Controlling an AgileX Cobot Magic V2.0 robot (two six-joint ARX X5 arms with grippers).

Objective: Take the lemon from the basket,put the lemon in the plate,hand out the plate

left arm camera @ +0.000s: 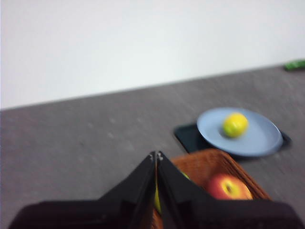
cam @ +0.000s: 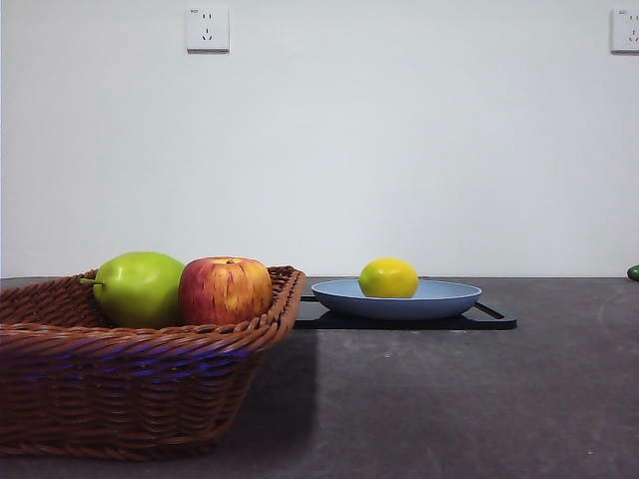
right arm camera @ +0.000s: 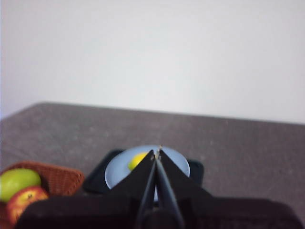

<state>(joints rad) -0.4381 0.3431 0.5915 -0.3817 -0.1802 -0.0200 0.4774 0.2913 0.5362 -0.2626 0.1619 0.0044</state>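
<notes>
The yellow lemon (cam: 388, 278) lies in the light-blue plate (cam: 454, 297), which rests on a flat black tray (cam: 497, 319) right of the basket. The brown wicker basket (cam: 130, 379) stands at the front left. The lemon (left arm camera: 235, 124) and plate (left arm camera: 257, 140) also show in the left wrist view, past the basket (left arm camera: 200, 164). My left gripper (left arm camera: 156, 155) is shut and empty, high above the basket's near side. My right gripper (right arm camera: 157, 153) is shut and empty, high above the table, with the plate (right arm camera: 178, 164) and lemon (right arm camera: 137, 160) beyond its tips. Neither arm shows in the front view.
A green pear-like fruit (cam: 140, 287) and a red-yellow apple (cam: 226, 290) lie in the basket. A small green object (cam: 633, 272) sits at the far right edge of the table. Two wall sockets (cam: 207, 29) are on the white wall behind.
</notes>
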